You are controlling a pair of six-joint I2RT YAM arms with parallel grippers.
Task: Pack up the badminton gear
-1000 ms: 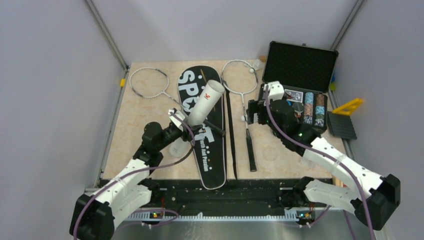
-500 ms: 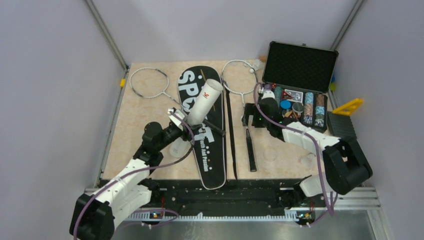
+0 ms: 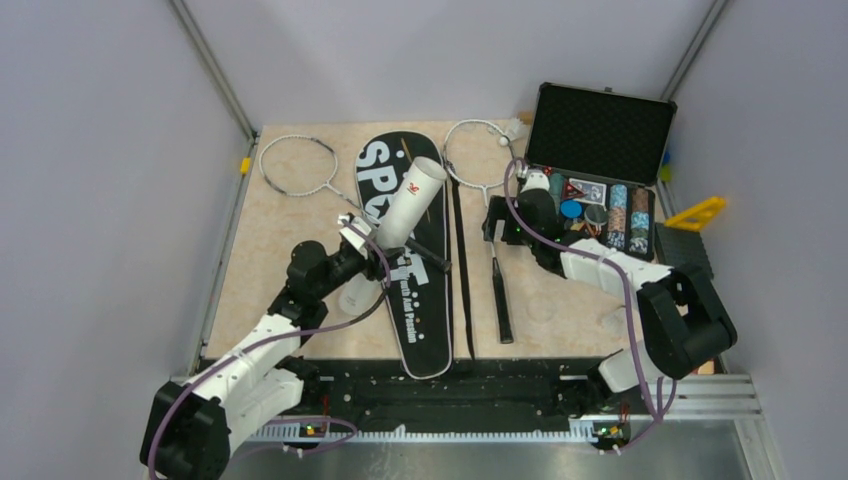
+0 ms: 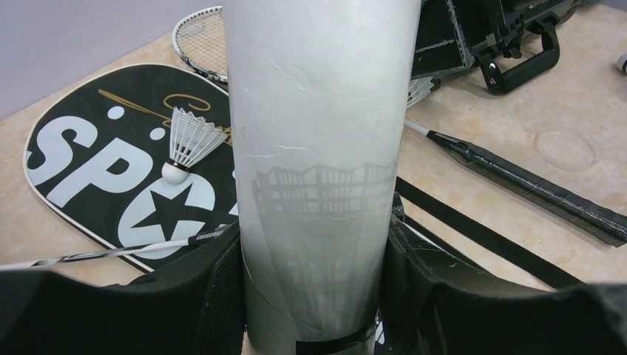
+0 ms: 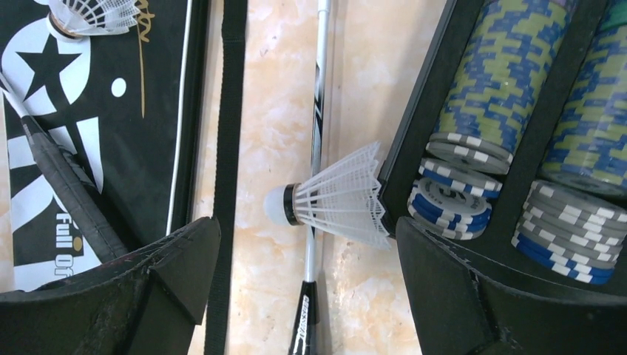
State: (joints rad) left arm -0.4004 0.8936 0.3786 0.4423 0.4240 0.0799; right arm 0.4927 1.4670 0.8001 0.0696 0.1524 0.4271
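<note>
Shuttlecock (image 5: pixel 336 200) lies between right gripper's (image 5: pixel 304 237) wide-spread jaws, cork pointing left, axis across them; left gripper (image 4: pixel 314 296) clamps white tube (image 4: pixel 318 148).

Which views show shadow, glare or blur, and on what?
Left wrist: the white tube fills the middle, its lower part shadowed grey. Right wrist: the shuttlecock is sharp, the near fingers dark. Top external: even light, no glare.

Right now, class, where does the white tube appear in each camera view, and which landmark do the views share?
Top external: white tube left of centre, tilted over the black bag, gripped by the left gripper.
Left wrist: fills the centre, between the jaws.
Right wrist: not in it.
Shared landmark: the black bag's white lettering, in all three.
</note>
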